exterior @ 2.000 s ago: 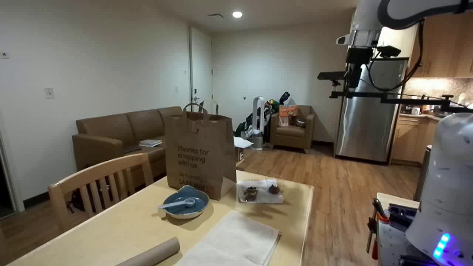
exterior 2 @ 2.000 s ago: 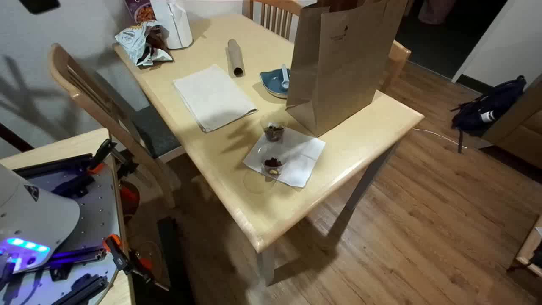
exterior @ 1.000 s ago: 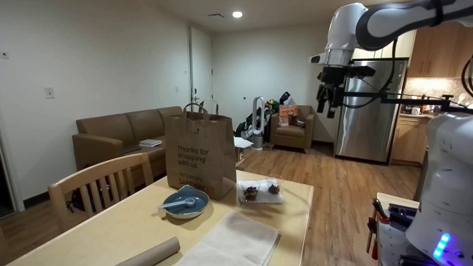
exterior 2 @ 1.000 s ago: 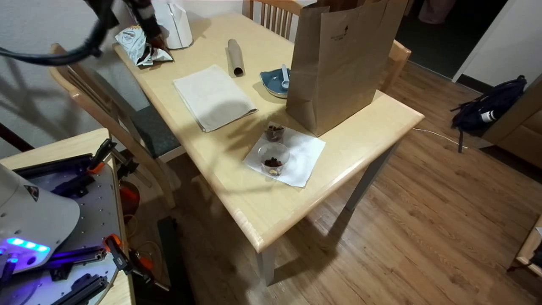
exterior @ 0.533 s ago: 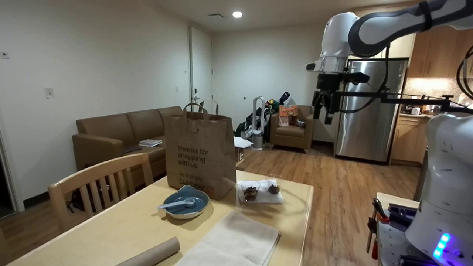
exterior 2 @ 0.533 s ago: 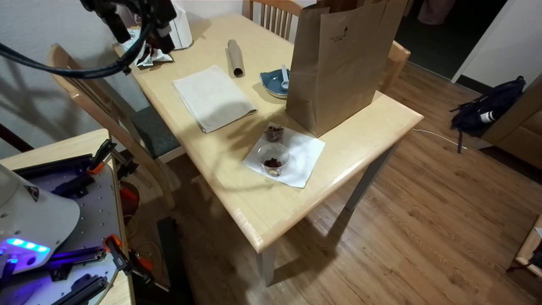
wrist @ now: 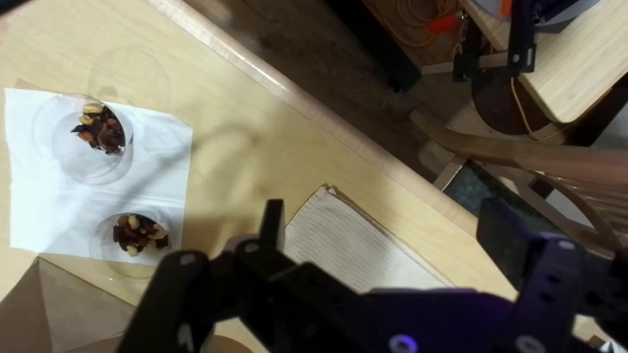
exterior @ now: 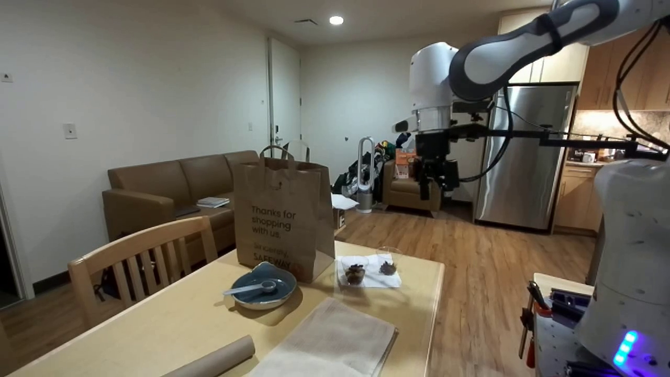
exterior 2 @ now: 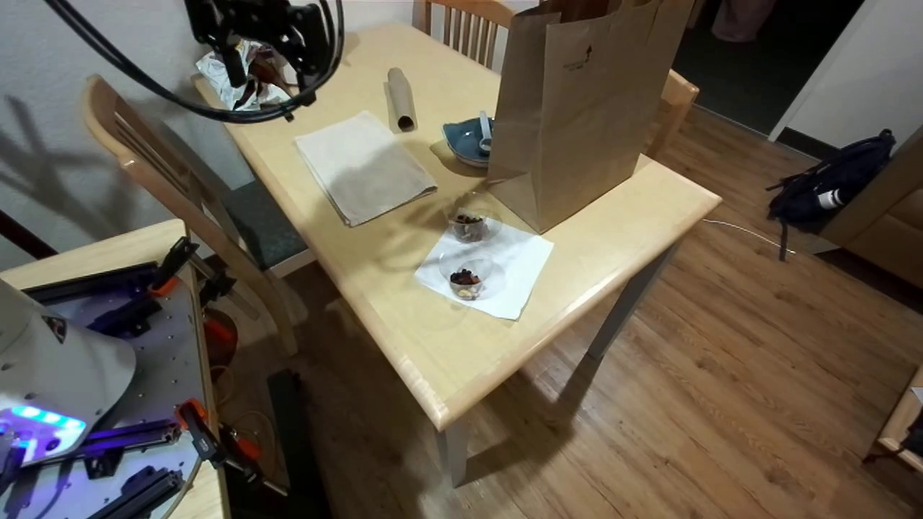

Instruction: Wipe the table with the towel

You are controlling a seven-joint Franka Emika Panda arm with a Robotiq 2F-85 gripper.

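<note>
In an exterior view I see the towel (exterior: pixel 330 335) folded on the table (exterior: pixel 157 324), near the bowl (exterior: pixel 280 288). In an exterior view the bag (exterior 2: pixel 577 122) partly hides that bowl. In the wrist view my gripper (wrist: pixel 386 233) is spread wide, the towel showing in the gap.

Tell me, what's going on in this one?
A robot arm holds its open tool raised above the level of the table, with nothing gripped. The folded towel lies on the table, so no wiping is under way. Also on the table: a cardboard tube, a blue bowl, a paper bag, and two clear cups on a white napkin.
</note>
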